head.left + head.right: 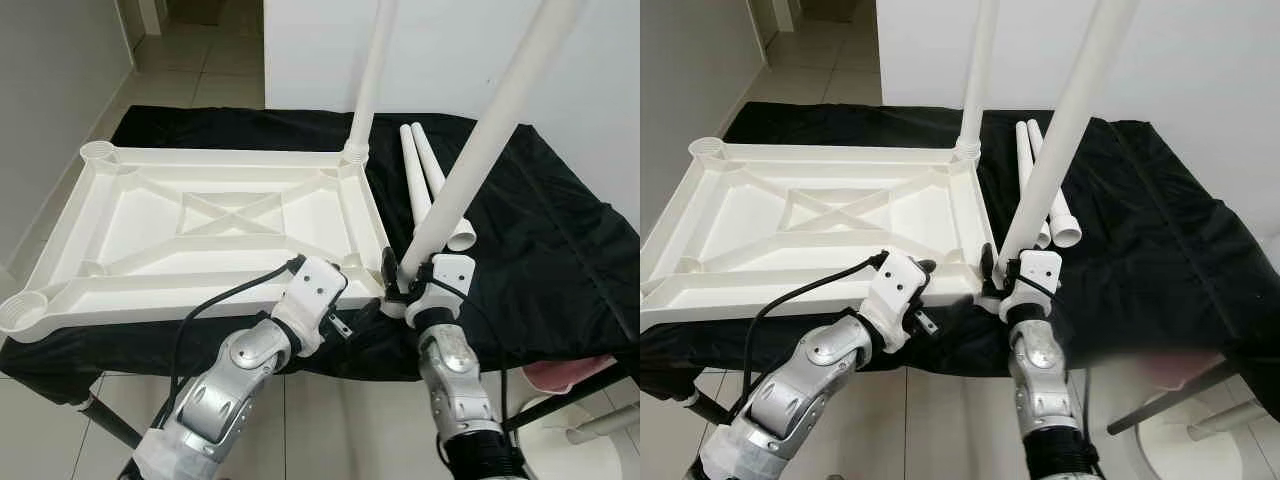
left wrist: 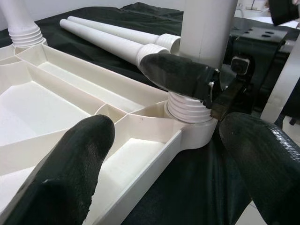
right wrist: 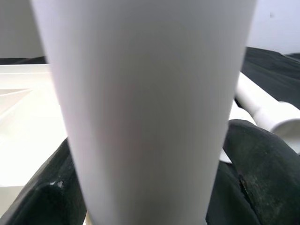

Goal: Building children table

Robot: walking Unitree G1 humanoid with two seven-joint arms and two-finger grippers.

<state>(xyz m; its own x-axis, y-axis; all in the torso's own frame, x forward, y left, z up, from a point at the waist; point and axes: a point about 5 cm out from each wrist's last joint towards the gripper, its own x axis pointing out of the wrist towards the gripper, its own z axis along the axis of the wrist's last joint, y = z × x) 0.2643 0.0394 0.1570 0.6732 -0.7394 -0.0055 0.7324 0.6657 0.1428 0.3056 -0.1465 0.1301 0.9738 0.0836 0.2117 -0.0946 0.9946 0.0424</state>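
Tabletop [image 1: 150, 225], white and upside down, lies on the black-draped bench [image 1: 540, 230]. One leg [image 1: 372, 75] stands in the far right corner. The right hand [image 1: 405, 275] grips a second leg [image 1: 480, 140] in the near right socket [image 2: 190, 110]; keep it upright while twisting. The left hand [image 1: 345, 262] hovers wide open beside that corner, ready to brace. Two spare legs [image 1: 425, 180] lie right.

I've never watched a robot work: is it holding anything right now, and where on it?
Yes. The right pincer grips a white table leg near its bottom end, just above the tabletop's corner socket. The left pincer is open, holding nothing.
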